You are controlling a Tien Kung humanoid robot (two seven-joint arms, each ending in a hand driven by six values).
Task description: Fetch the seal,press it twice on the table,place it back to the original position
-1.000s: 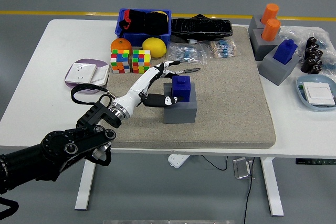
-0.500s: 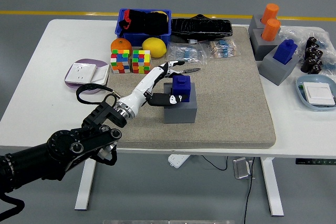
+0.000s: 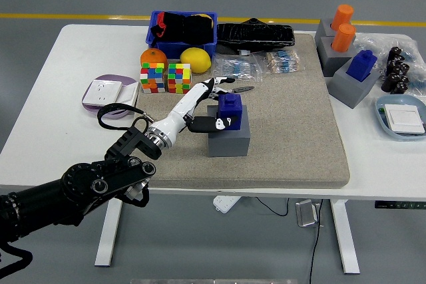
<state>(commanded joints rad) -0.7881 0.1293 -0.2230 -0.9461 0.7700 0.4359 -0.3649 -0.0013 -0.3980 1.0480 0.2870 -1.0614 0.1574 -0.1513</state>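
left robot hand (image 3: 214, 106) closes around blue seal (image 3: 230, 110), thumb at its near side, fingers at its far side; seal sits on grey holder (image 3: 228, 139) on mat (image 3: 293, 131). blue bin (image 3: 158, 19) holds black items.

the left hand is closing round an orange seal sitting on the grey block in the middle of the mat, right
Not quite: the head view shows that seal is blue, not orange. The left hand is closing round the blue plastic seal sitting on the grey square block in the middle of the beige felt mat.
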